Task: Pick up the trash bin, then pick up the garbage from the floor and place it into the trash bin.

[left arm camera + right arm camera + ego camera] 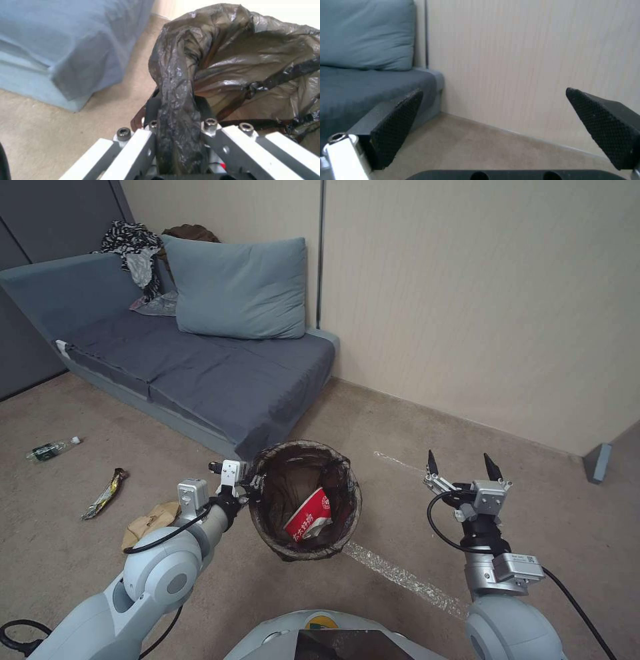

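The trash bin (305,500), round and lined with a dark brown bag, hangs above the floor in front of me. My left gripper (252,484) is shut on its rim; in the left wrist view the bag-covered rim (175,100) runs between the fingers. A red-and-white crumpled cup (309,515) lies inside the bin. On the floor to the left lie a brown paper bag (148,523), a gold snack wrapper (105,494) and a small clear bottle (50,449). My right gripper (462,465) is open and holds nothing, to the right of the bin, its textured pads (398,125) wide apart.
A grey-blue sofa (200,367) with a cushion (237,287) and clothes stands behind the bin on the left. A beige wall (480,300) runs behind and to the right. A pale tape line (400,577) crosses the carpet in front of me.
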Available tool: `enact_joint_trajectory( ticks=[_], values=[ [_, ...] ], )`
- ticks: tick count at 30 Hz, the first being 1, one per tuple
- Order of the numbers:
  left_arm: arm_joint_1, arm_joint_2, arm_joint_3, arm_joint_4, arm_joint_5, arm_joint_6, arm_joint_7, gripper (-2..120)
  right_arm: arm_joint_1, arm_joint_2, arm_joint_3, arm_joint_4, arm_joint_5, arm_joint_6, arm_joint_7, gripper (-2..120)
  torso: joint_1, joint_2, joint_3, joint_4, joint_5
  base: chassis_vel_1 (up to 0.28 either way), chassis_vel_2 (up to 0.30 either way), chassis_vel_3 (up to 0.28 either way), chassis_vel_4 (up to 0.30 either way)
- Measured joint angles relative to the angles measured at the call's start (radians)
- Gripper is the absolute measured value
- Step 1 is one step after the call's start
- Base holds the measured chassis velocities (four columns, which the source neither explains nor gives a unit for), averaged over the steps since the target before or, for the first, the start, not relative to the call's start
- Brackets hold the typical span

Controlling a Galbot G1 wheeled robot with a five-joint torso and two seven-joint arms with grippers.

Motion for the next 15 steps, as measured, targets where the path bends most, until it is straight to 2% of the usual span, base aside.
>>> enact_joint_trajectory(
  ticks=[15],
  values=[
    [0.000, -0.004, 0.002, 0.000, -0.002, 0.000, 0.001, 5, 0.004, -0.005, -0.003, 0.004, 0.004, -0.001, 0.000, 100, 0.000, 0.000, 0.000, 0.0001, 0.0000, 0.091, 0.097, 0.100, 0.093]
  ],
)
